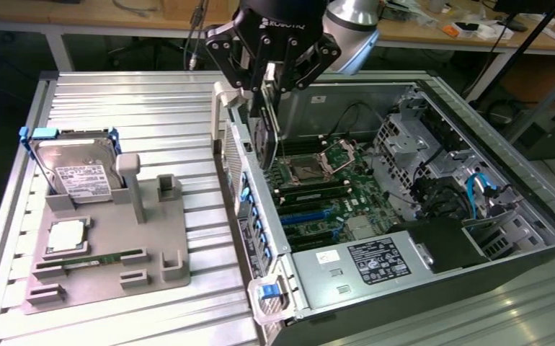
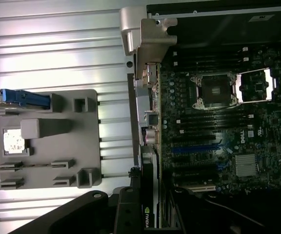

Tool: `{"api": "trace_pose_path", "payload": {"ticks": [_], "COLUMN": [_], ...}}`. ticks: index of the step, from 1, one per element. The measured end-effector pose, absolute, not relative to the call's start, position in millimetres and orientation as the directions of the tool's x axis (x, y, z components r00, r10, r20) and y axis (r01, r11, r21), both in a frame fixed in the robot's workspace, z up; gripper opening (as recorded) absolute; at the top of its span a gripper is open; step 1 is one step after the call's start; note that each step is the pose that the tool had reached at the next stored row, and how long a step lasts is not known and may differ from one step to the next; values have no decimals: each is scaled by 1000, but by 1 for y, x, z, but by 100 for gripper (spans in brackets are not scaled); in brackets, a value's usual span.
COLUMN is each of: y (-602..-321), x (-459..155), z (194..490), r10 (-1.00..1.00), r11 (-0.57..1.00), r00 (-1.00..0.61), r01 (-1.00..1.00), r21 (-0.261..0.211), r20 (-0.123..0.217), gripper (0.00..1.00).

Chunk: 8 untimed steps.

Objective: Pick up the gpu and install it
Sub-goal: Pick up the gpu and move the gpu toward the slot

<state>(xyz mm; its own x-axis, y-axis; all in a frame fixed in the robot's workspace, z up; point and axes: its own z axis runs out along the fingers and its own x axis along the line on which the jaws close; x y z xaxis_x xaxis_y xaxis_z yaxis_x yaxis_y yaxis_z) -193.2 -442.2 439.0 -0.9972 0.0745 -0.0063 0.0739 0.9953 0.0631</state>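
gpu (image 1: 266, 133) vert. in end effector (image 1: 271, 88), over pc case (image 1: 494, 277)

Single arm (image 1: 352, 25) reaching in from above, wrist vertical, gripper (image 1: 269, 81) pointing straight down, black fingers (image 1: 243, 72) partly closed and clamped on the upright gpu (image 1: 264, 137).

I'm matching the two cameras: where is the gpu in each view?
Exterior view: gpu hangs edge-on by the case's rear wall.
Wrist view: gpu edge-on, beside the blue slots.
Shared landmark: the open CPU socket.
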Motion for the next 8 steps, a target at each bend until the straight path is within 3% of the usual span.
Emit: {"api": "trace_pose_path", "payload": {"ticks": [8], "y": [-442], "x": [-177], "z": [439], "r10": [74], "r11": [995], "r00": [-997], "r01": [74], "r21": [63], "r20": [-6], "gripper": [27]}}
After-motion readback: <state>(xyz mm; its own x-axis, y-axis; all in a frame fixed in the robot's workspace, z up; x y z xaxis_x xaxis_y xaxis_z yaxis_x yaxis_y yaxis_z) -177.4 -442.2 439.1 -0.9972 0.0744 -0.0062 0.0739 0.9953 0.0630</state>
